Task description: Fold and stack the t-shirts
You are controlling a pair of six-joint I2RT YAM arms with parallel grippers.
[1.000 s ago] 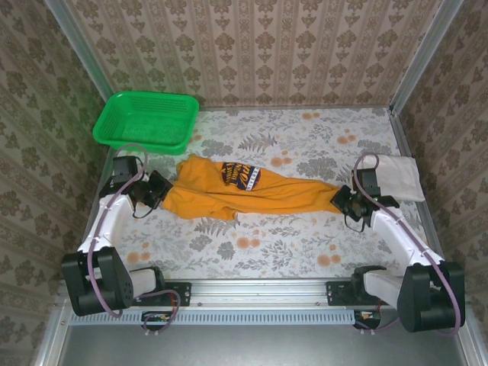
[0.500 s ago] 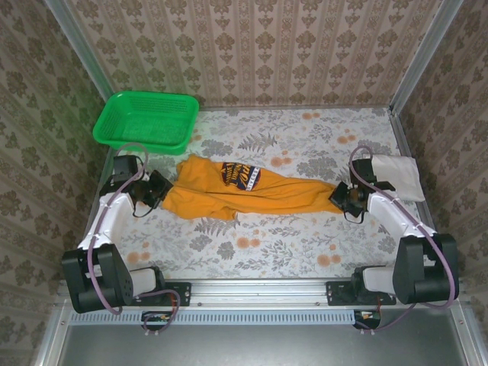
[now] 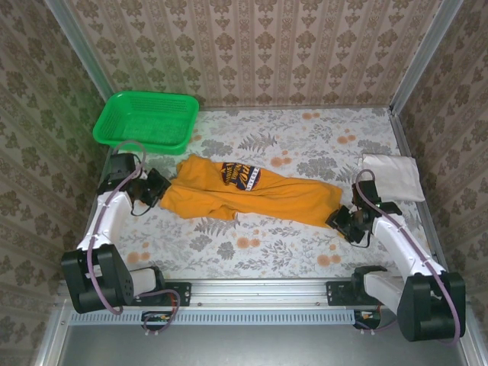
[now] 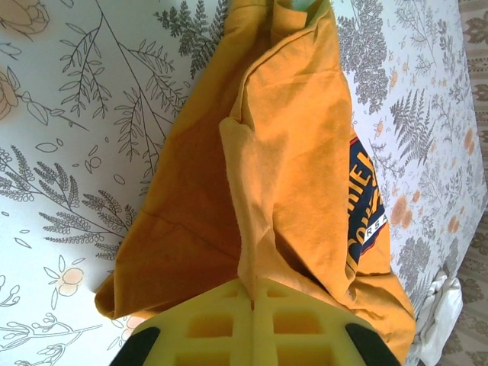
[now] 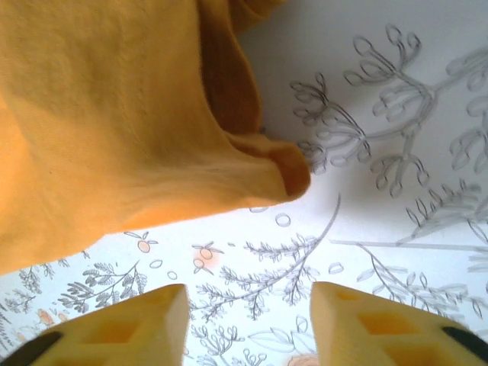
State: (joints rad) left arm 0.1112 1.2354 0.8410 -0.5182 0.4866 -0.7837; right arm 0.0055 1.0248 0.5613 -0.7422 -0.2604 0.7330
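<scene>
Top external view: the orange t-shirt (image 3: 252, 194) stretches left-to-right across the middle of the desk (image 3: 290, 248), its left end clamped in the left claw (image 3: 164, 185), its right end lying free just ahead of the half-spread, empty right claw (image 3: 336, 219).

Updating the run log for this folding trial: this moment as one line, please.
left gripper: shut on orange t-shirt | right gripper: open, holding nothing | white t-shirt: flat at right table edge

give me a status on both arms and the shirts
Left tool shut on orange t-shirt, left end. Right tool open, just off its other end. Shirt bunched, not folded; white t-shirt apart at right edge. Green basket far left, no obstruction.
</scene>
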